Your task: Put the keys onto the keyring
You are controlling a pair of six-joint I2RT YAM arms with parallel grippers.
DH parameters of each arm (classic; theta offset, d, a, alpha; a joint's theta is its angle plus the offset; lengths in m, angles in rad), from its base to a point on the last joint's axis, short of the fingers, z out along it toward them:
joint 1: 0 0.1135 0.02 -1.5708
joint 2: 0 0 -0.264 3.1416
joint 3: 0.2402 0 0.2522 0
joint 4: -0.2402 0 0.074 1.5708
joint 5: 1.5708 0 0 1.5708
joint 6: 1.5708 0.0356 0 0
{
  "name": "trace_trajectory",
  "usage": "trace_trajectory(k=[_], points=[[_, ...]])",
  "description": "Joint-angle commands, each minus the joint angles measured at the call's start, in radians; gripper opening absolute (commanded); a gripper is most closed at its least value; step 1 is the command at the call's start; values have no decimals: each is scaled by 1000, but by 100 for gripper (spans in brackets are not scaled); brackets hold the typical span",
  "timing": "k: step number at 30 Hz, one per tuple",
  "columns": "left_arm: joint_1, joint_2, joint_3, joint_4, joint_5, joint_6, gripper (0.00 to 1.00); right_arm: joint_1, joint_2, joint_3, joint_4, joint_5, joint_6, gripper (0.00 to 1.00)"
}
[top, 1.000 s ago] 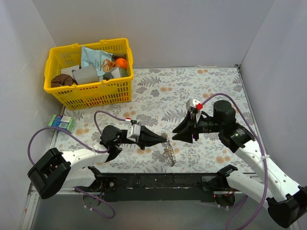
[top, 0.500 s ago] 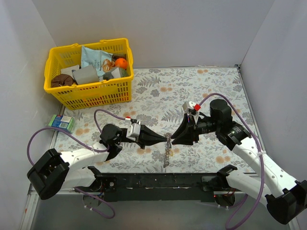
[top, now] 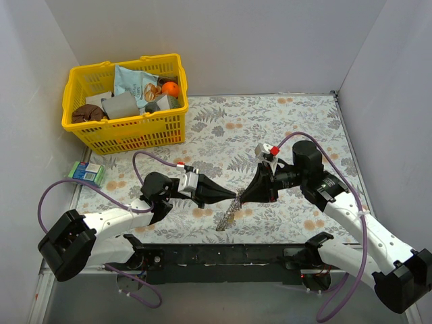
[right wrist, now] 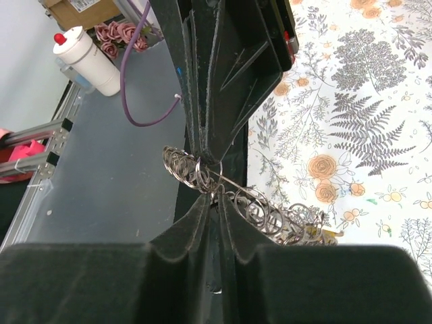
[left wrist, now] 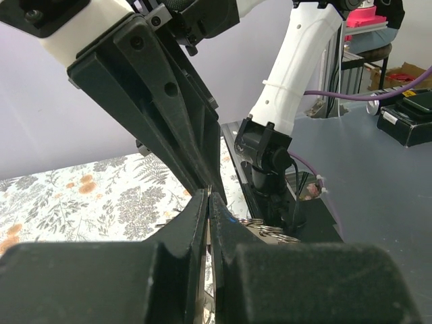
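Note:
The keyring [top: 227,214], a silver ring fringed with small split rings, hangs edge-on between both grippers above the floral mat. My left gripper [top: 233,197] is shut on its upper edge from the left. My right gripper [top: 241,197] is shut on the same spot from the right, tip to tip. In the right wrist view my right gripper [right wrist: 214,202] pinches the keyring [right wrist: 270,209] just below the left fingers [right wrist: 202,128]. In the left wrist view my left gripper [left wrist: 208,197] meets the right fingers [left wrist: 177,128]. A small yellow piece [right wrist: 327,234] shows among the rings; other keys are not visible.
A yellow basket [top: 128,131] full of items stands at the back left. A small green-blue packet [top: 86,173] lies by the left wall. White walls close in the left, back and right sides. The black base rail [top: 223,255] runs along the near edge.
My right gripper has shut on the keyring, opposite the left gripper. The ring's hanging end has swung toward the lower left.

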Motion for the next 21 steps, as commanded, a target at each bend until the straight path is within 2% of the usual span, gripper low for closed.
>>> trace_trajectory(k=[1,4,21], points=[[6,-32,44,6,5,11,0,-1,0,-15,82,-24,47,8],[6,-37,50,4,4,12,0,-1,2,-19,96,-24,59,1],[6,-25,94,7,47,-5,0,-1,27,-46,114,-14,62,1]])
